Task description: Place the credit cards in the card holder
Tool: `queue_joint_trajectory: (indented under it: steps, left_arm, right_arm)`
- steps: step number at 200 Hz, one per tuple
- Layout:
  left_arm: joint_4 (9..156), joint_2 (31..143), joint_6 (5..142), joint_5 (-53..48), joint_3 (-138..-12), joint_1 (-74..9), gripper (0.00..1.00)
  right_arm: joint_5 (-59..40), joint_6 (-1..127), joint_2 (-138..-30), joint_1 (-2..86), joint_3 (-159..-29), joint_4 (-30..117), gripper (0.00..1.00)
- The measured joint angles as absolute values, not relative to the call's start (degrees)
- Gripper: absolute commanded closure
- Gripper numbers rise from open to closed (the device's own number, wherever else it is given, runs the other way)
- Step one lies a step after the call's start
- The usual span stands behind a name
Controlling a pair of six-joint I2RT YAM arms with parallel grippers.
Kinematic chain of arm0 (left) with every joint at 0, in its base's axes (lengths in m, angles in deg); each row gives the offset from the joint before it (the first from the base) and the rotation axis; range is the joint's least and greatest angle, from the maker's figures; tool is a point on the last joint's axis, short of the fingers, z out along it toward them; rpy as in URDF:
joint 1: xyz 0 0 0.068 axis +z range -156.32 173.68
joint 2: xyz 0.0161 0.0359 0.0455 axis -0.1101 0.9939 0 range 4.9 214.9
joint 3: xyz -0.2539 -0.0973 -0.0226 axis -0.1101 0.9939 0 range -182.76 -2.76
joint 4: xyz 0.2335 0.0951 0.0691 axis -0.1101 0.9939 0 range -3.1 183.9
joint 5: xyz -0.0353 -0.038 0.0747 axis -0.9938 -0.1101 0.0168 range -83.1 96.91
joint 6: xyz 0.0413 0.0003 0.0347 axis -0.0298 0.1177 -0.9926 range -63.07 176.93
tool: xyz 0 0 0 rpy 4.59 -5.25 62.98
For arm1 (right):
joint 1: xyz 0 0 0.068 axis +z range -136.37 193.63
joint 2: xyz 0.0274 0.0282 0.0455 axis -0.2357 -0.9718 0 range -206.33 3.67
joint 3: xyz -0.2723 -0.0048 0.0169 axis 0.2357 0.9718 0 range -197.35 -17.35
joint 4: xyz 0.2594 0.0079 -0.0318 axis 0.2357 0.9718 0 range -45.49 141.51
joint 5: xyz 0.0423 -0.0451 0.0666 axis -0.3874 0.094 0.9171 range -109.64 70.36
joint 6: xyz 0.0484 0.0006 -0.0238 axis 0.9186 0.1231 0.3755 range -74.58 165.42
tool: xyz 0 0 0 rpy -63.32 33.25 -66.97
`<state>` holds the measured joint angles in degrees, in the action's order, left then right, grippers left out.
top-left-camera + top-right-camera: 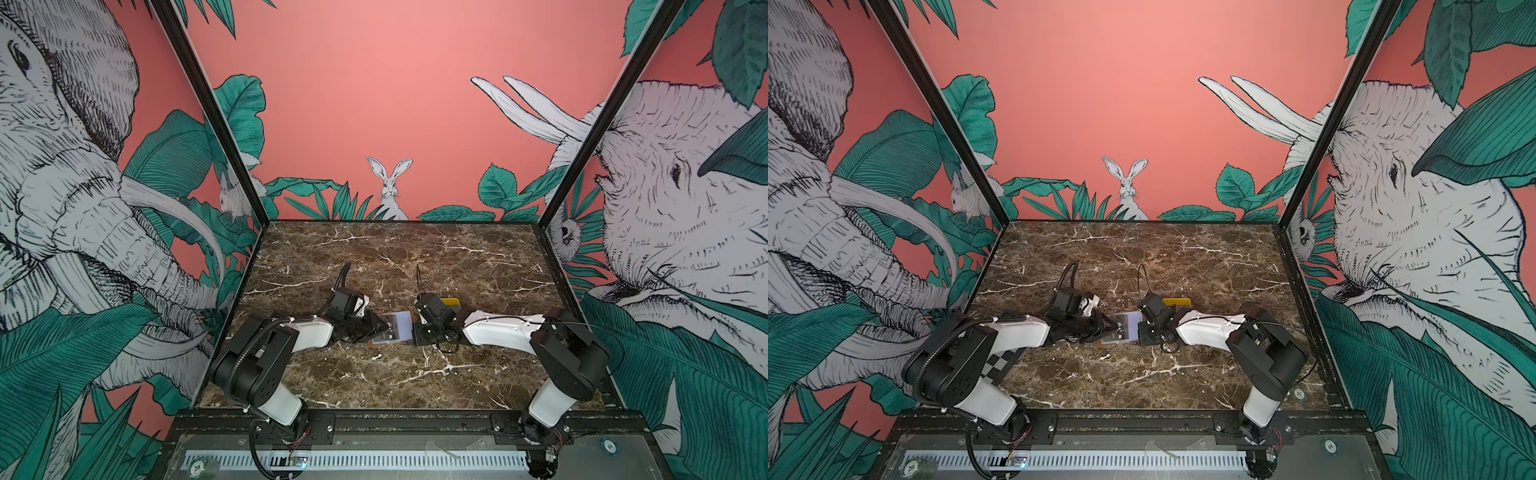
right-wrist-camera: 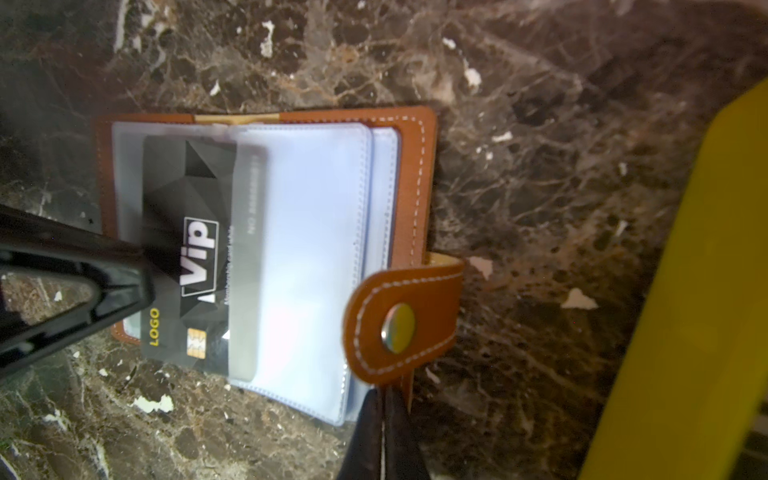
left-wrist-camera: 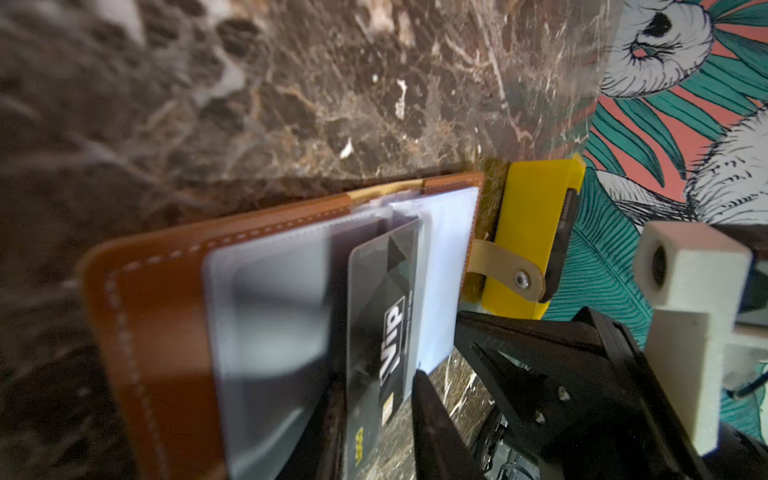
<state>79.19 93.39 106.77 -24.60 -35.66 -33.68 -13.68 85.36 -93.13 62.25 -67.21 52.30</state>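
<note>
Okay, so working from the front of the rig back: both arms reach in over the brown marble-look tabletop [image 1: 374, 382] and meet in the middle. The open tan-brown leather card holder [image 2: 415, 187] lies flat between them, with its clear greyish plastic sleeves [image 2: 307, 249] facing up. One black plastic credit card [image 2: 187, 199] with white "Vip" lettering is partway into a sleeve. One long side is still out of the sleeve, over the holder's other half, so it's not seated.

The left gripper [image 1: 376, 325] is right at that card. In the right wrist view one black finger [image 2: 124, 266] lies on the card's face, but the other is lost in dark blur. I can't tell if it's pinching the card or just resting there. The right gripper [image 2: 386, 401] is clamped shut, tips against the holder's edge just beside the leather snap tab [image 2: 403, 324]. It looks like it's steadying the wallet, though I can't tell whether any leather is actually between the tips.

Just beyond the holder sits the yellow rectangular plastic tray [image 3: 528, 232], with more dark cards [image 3: 563, 232] standing on edge in it.

My read: we're mid-insertion on this card. The next move needs a sideways push toward the snap tab until that long side disappears, with the right side stopping the holder from sliding. After that it's off to the tray for another.
</note>
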Motion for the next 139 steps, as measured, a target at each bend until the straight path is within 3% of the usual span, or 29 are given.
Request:
queue_joint_trajectory:
  steps: [75, 139]
  left_arm:
    - [89.6, 90.7, 102.7, -19.2, -38.4, -34.9, 0.64]
    - [88.3, 91.9, 102.5, -19.6, -38.4, -35.9, 0.74]
  right_arm:
    - [-13.9, 85.7, -92.9, 62.6, -67.2, 52.8, 0.9]
    - [-16.2, 85.5, -91.6, 62.7, -67.2, 55.8, 0.89]
